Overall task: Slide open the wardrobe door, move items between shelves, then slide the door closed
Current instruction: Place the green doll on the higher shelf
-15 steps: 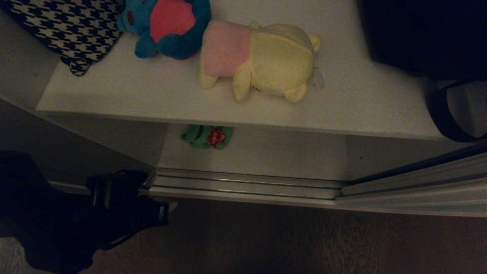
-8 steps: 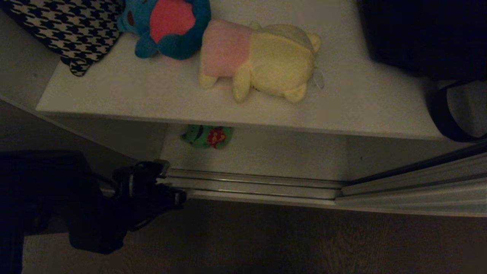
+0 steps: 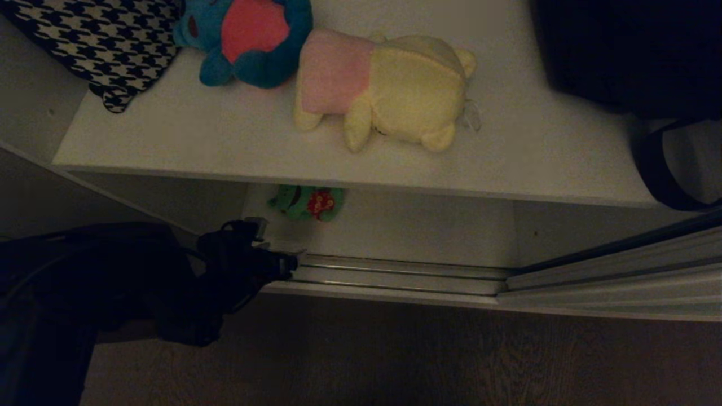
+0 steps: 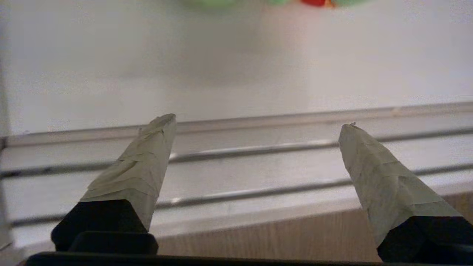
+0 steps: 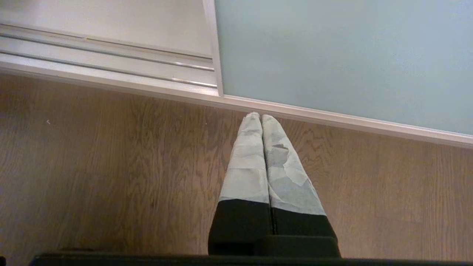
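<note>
The left gripper (image 4: 257,123) hangs over the floor track (image 4: 236,173) with its fingers spread wide and empty, facing what seems to be the green toy (image 3: 307,202) on the lower shelf (image 3: 395,228), near its left end. The blue toy (image 3: 248,39) and the cream-yellow toy (image 3: 395,90) lie touching toward the upper shelf (image 3: 225,141)'s front edge. The right gripper (image 5: 261,117) hangs pinched together over the wood floor (image 5: 111,155) beside the sliding door (image 5: 332,59).

Left gripper (image 4: 258,122) reaches forward with jaws spread wide and empty; right gripper (image 5: 261,117) hangs with jaws pressed together
</note>
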